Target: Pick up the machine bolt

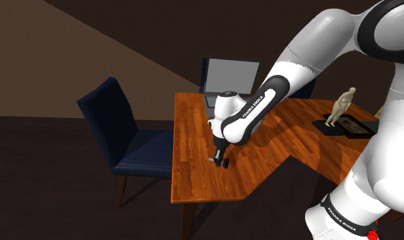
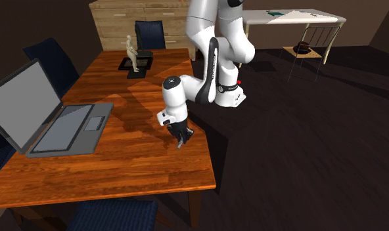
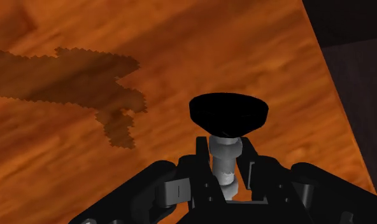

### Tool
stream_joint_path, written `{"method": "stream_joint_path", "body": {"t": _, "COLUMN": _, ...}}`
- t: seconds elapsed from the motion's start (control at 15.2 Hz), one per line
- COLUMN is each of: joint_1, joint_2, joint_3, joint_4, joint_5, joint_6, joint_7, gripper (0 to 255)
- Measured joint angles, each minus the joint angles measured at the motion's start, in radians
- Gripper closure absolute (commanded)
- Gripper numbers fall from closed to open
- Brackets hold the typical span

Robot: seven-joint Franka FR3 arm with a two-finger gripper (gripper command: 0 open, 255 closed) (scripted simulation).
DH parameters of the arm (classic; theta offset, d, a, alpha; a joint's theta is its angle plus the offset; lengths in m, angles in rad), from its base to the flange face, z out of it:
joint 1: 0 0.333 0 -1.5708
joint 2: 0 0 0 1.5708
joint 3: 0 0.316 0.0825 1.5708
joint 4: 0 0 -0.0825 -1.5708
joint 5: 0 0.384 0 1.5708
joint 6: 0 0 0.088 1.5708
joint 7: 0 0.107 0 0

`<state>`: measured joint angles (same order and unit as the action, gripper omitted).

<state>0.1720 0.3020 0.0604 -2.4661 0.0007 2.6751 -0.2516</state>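
Gripper is seen closed on the machine bolt: the grey shank is clasped between the two black fingers, and the wide black head stands out beyond the fingertips, over the wooden table. In the shoulder view the gripper is found low over the table, near the edge on the side of the blue chair. Whether the head touches the wood cannot be told, though the shadow lying apart from the bolt suggests it is raised a little.

Two risks are judged. The shank is round and smooth, with a few bulges, so only narrow lines of contact are offered to the flat pads, and the bolt may be turned or slipped out if the arm is moved quickly. The broad head is carried beyond the grip, so the bolt may be tilted by its own weight. If dropped, it may be rolled over the smooth, glossy board and lost past the edge to the dark floor.

The head is dull black and rounded like a low dome; the shank looks like pale metal
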Motion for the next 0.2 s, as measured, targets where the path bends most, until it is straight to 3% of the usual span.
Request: {"method": "stream_joint_path", "body": {"t": 0.2, "joint_1": -0.002, "joint_2": -0.037, "joint_3": 0.002, "joint_4": -0.004, "joint_5": 0.003, "joint_6": -0.033, "joint_7": -0.003, "gripper": 255}}
